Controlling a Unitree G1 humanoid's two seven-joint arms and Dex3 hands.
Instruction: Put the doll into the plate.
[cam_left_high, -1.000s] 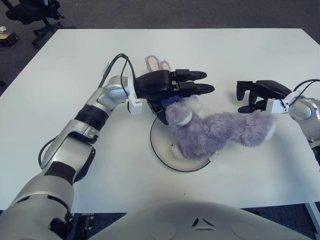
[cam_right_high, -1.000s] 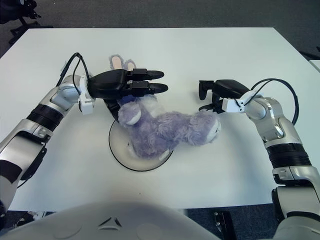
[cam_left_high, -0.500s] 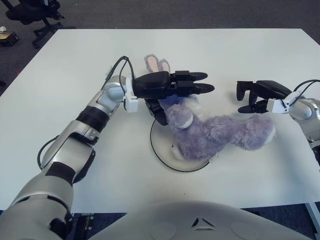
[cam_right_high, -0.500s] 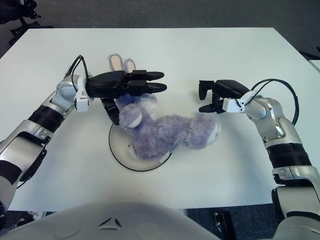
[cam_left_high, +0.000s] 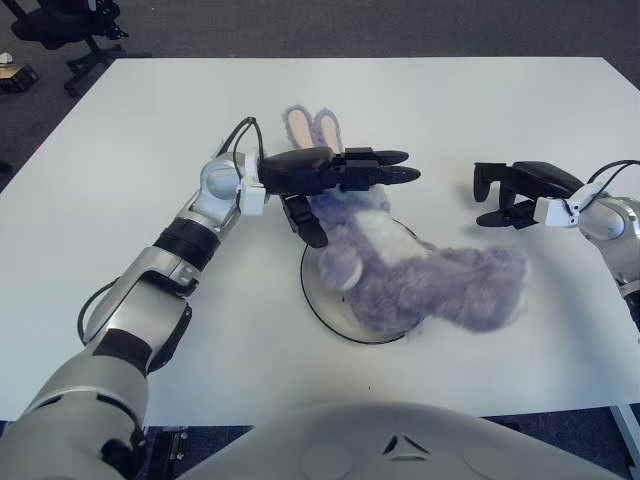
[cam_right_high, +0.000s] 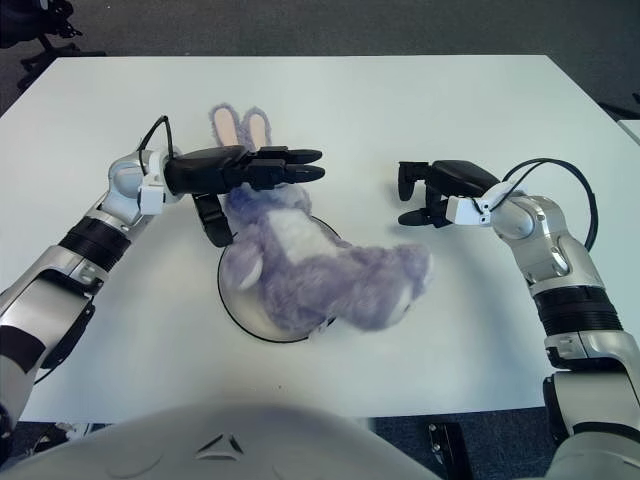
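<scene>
The doll (cam_left_high: 420, 285) is a purple plush rabbit. It lies belly up across the round, dark-rimmed plate (cam_left_high: 309, 296), with its body over the plate, its head past the plate's back edge and its hind end hanging off the right side onto the table. Its pink-lined ears (cam_left_high: 312, 128) stick out behind my left hand. My left hand (cam_left_high: 350, 195) is over the doll's head, fingers stretched straight to the right and thumb pointing down beside the head, not closed on it. My right hand (cam_left_high: 500, 195) is mostly closed at the right, apart from the doll.
The white table (cam_left_high: 480, 100) runs to the edges of the view, with dark carpet beyond its far edge. An office chair (cam_left_high: 60, 25) stands on the floor at the far left. My torso (cam_left_high: 400, 445) fills the bottom of the view.
The doll has rolled over onto its back and its hind end has swung toward the front. My left hand has drawn back a little to the left, uncovering the ears. The right hand has not moved.
</scene>
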